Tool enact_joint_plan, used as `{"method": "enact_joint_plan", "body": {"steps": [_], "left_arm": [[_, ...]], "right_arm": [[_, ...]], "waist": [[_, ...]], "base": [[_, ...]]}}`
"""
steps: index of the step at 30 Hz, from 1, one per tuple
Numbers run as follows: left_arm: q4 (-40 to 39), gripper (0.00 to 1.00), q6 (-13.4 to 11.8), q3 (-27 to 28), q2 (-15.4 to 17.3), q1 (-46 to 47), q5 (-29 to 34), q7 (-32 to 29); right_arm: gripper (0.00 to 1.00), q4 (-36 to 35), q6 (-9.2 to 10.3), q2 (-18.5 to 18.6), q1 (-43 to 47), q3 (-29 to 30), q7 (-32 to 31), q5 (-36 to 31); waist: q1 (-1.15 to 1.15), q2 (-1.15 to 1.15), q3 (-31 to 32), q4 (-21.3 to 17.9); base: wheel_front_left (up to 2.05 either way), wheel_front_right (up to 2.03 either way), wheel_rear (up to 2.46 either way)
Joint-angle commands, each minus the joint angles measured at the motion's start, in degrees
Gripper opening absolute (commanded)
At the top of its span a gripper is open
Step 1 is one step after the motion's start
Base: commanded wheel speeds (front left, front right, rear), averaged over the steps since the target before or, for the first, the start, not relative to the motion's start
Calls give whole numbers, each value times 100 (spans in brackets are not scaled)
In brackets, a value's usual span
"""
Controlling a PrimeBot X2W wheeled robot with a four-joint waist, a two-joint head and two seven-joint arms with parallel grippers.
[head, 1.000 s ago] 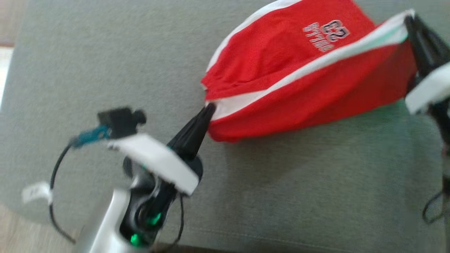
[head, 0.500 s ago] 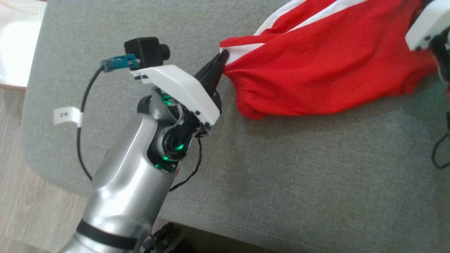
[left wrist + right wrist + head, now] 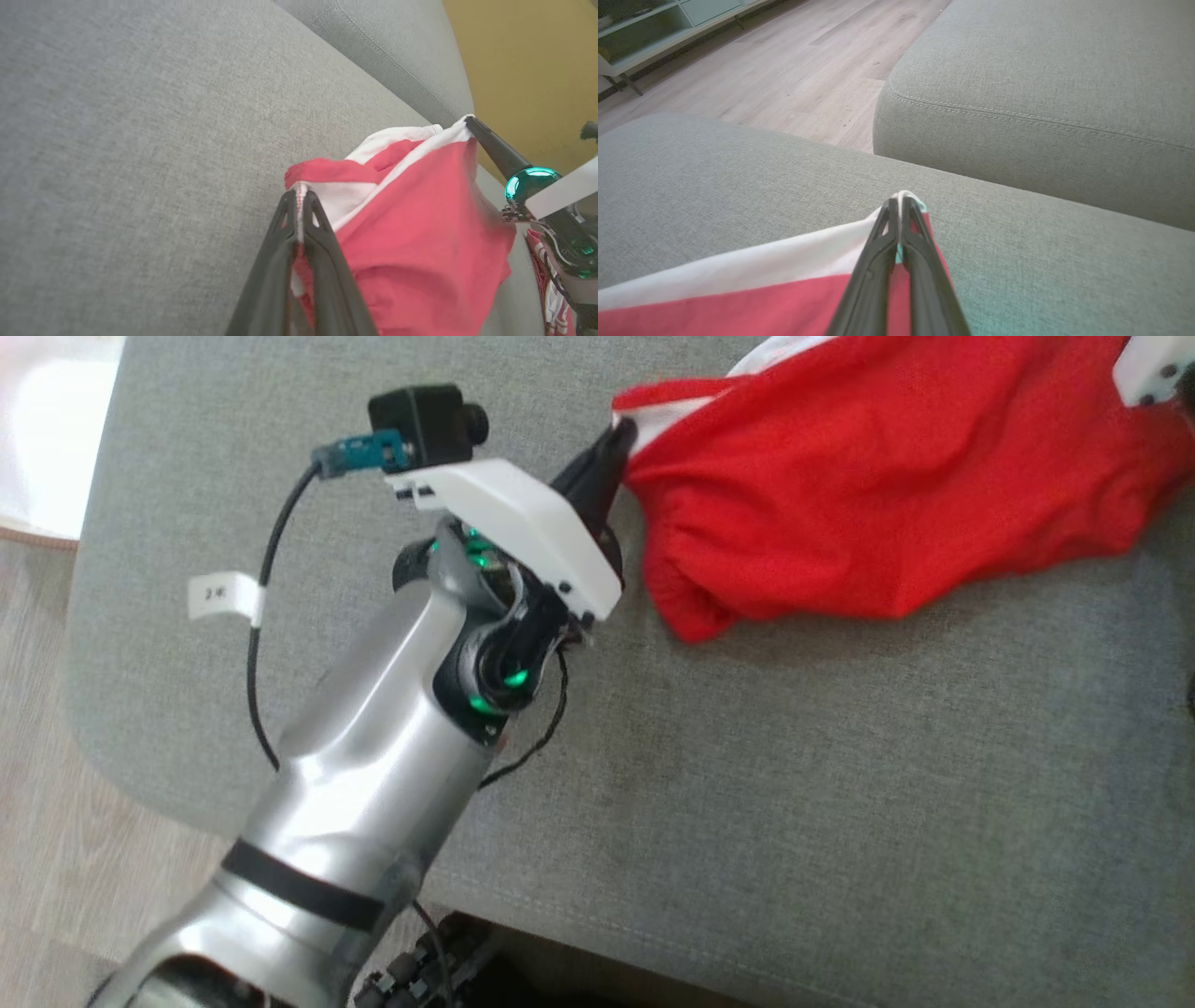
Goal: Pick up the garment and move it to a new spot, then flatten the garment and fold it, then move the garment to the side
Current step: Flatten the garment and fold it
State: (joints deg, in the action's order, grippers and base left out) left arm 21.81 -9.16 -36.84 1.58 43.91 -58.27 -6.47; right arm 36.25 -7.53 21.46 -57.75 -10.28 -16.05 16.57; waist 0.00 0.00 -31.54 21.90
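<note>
Our left pincer (image 3: 622, 433) is clamped shut on the white-trimmed edge of the red garment (image 3: 887, 495), slung above the grey cushion (image 3: 840, 803) at upper right. The right pincer (image 3: 899, 203) nips another trimmed corner. We judge the cloth light and limp, so corners hold best.

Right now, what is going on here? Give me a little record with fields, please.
Item: red garment with white stripes, bunched, not flat
Held: stretched between both grippers, sagging over the seat
Left gripper: shut on a white-edged corner
Right gripper: shut on the opposite white-edged corner
Surface: grey sofa cushion
Nearby: second cushion, wooden floor
Folding: not yet done
</note>
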Motion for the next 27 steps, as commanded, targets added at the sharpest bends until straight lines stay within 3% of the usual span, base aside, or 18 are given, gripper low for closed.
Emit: {"method": "enact_joint_plan", "body": {"steps": [1, 2, 3, 4, 5, 6, 7, 13, 18, 21, 27], "left_arm": [[-48, 0, -22, 87, 131, 278, -67, 115], [18, 0, -16, 36, 131, 331, -85, 151], [86, 9, -11, -14, 131, 375, -101, 190], [161, 26, -5, -67, 131, 410, -99, 225], [229, 43, 1, -106, 131, 438, -94, 273], [286, 88, 6, -132, 131, 462, -77, 334], [334, 100, 9, -151, 131, 479, -65, 374], [204, 100, 48, -166, 342, 396, 363, 1132], [-352, 100, -282, -244, 707, 40, 1160, 1974], [-774, 100, -472, -229, 785, -277, 1528, 2103], [-1459, 100, -594, -31, 771, -824, 2249, 2143]], "right_arm": [[0, -73, 4, -6, -207, -79, 91, -52], [0, -6, 4, -2, -232, -94, 133, -70], [0, 59, 4, 3, -250, -106, 189, -100], [4, 125, 4, -7, -253, -114, 255, -126], [52, 197, 4, -35, -251, -84, 308, -132], [100, 274, 4, -69, -255, -54, 316, -135], [100, 329, 4, -97, -272, -44, 306, -143], [100, 349, 4, -190, -269, 105, 180, -143], [100, 52, 4, -213, -15, 56, -328, -175], [100, -132, 4, -233, 163, 104, -676, -143], [100, -253, 4, -284, 547, 147, -1481, -165]], "waist": [[0, 0, -47, -1], [0, 0, -56, -3], [0, 0, -56, -7], [0, 0, -43, -16], [0, 0, -29, -28], [0, 0, -20, -47], [0, 0, -24, -69], [0, 0, 87, -231], [0, 0, 184, -342], [0, 0, 225, -345], [0, 0, 244, -246]], "base": [[0, 0, 0], [0, 0, 0], [0, 0, 0], [0, 0, 0], [0, 0, 0], [0, 0, 0], [0, 0, 0], [0, 0, 0], [0, 0, 0], [0, 0, 0], [0, 0, 0]]}}
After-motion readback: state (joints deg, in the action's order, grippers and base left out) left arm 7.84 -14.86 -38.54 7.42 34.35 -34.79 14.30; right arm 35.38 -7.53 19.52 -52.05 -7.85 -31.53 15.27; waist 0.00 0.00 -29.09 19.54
